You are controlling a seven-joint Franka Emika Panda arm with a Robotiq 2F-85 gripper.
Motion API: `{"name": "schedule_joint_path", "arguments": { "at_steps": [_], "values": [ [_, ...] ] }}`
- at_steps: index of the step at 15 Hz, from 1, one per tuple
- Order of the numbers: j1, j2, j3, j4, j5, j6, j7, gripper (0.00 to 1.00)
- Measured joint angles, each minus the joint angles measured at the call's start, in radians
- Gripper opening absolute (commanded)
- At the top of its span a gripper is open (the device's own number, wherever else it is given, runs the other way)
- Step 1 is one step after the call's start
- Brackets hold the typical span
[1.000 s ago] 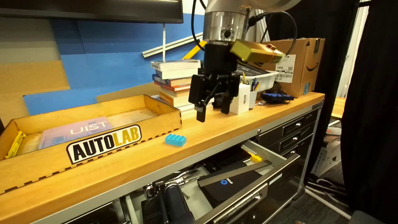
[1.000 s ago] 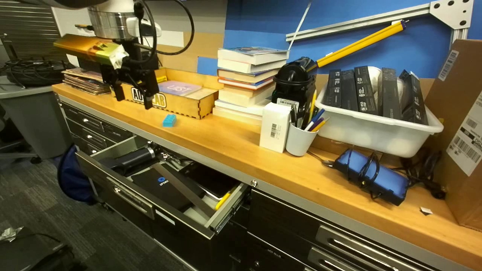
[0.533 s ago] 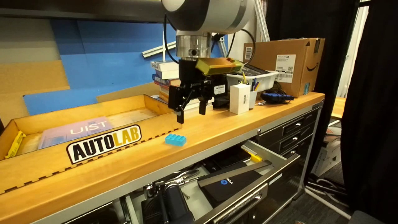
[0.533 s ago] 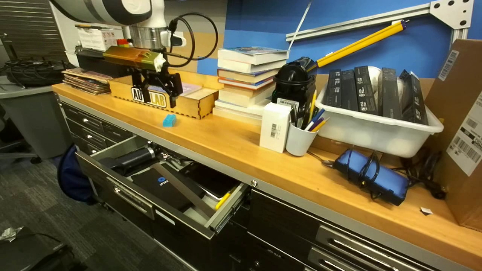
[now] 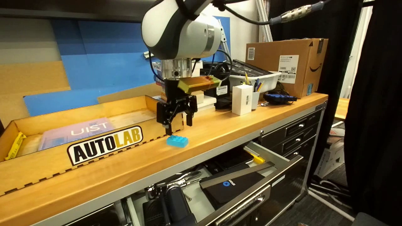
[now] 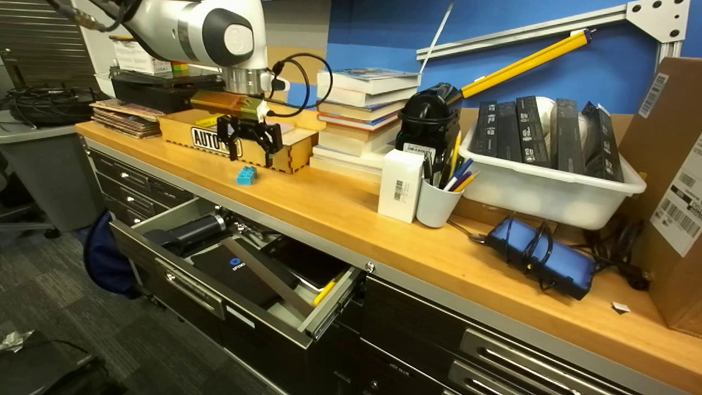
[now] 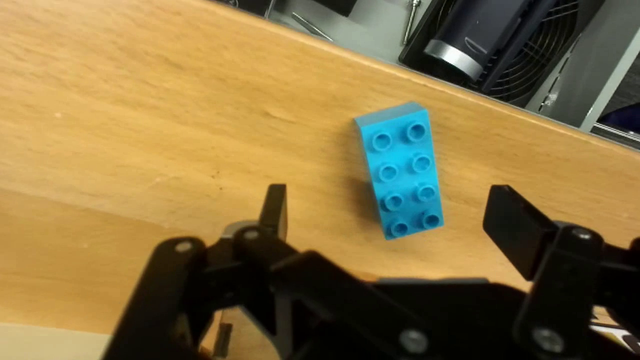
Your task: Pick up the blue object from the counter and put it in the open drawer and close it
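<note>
Leftmost, wooden tray (image 5: 47, 163) lettered AUTOLAB across front, holding flat purple UIST sheet (image 5: 77, 132) plus yellow strip (image 5: 15, 146); just beside, blue block (image 5: 177, 142) on counter (image 5: 220, 128), gripper (image 5: 179, 128) just above, spread wide, holding nothing. Below, open drawer (image 5: 292, 172) containing dark cylindrical item (image 5: 179, 204) and black case (image 5: 235, 190) with round blue logo (image 5: 226, 183). Then, toward right, barcoded white box (image 5: 241, 100), pen-filled cup (image 5: 256, 102), white bin (image 5: 271, 82) of black boxes (image 6: 496, 134), cardboard box (image 5: 304, 75) with smile-arrow logo (image 5: 315, 69) and white label (image 5: 288, 69) too small to read.
</note>
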Motion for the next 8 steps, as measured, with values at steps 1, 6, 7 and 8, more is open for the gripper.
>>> {"name": "schedule_joint_path", "arguments": {
  "at_steps": [1, 6, 7, 8],
  "values": [
    [0.000, 0.019, 0.005, 0.015, 0.000, -0.011, -0.005, 1.00],
    [0.005, 0.067, 0.034, 0.038, -0.002, -0.043, -0.025, 0.73],
    [0.010, 0.071, 0.035, 0.037, -0.018, -0.036, -0.017, 0.66],
    [0.016, 0.073, 0.035, 0.035, -0.046, -0.018, 0.003, 0.56]
  ]
}}
